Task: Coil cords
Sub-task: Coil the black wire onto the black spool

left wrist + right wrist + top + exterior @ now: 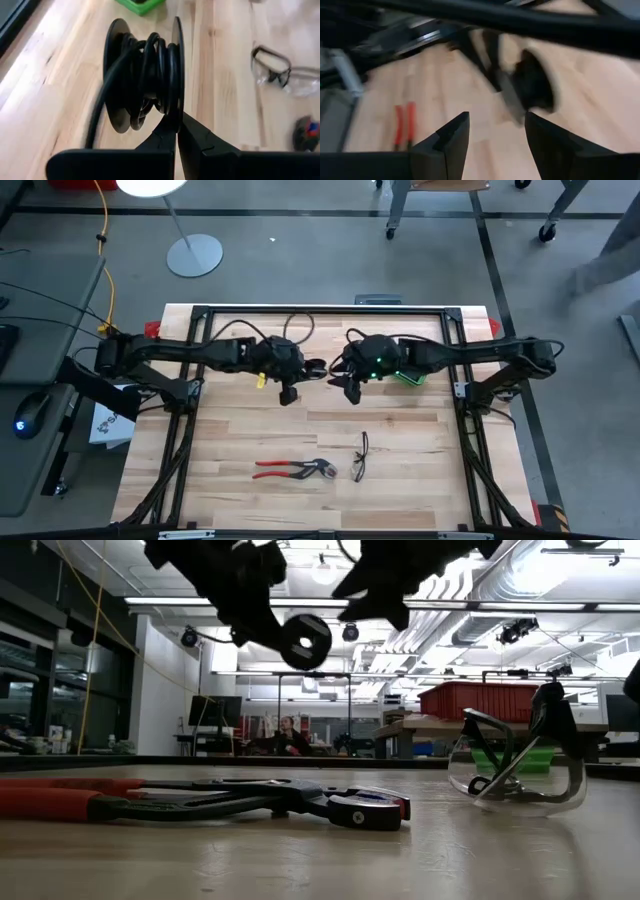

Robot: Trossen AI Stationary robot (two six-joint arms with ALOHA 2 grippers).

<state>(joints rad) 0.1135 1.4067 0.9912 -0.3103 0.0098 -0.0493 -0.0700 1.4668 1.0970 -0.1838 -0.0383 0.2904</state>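
Cord-coiling stage, both arms raised over the wooden table [400, 470], read from the overhead picture's nine o'clock side across to three o'clock. Left gripper [312, 368], near the table's centre, has its fingers [167, 137] pinched tight on the rim of one flange of the cord reel [145, 80]; the reel is thus held in the air, clear of the table. Right gripper [340, 380] faces it from the three o'clock side, just beside the reel, with its fingers [451, 136] partly open and nothing between them.

Progress, as a judgement: several turns of black cord [162, 65] already lie on the hub, though loosely and unevenly, and one strand runs off the reel and out of frame, so winding appears partly done, with the free length not yet taken up. How much cord remains cannot be told.

Differences between views: the overhead view alone gives the layout, with red-handled pliers [295, 469] at seven o'clock from table centre and safety glasses [361, 458] at five o'clock. The low view shows the reel [305, 641] hanging high above pliers [200, 802] and glasses [515, 765], a height the overhead view hides. The left wrist view alone resolves the individual turns and the pinch on the flange. The right wrist view shows the reel [536, 85] ahead of the open fingers, untouched by them.
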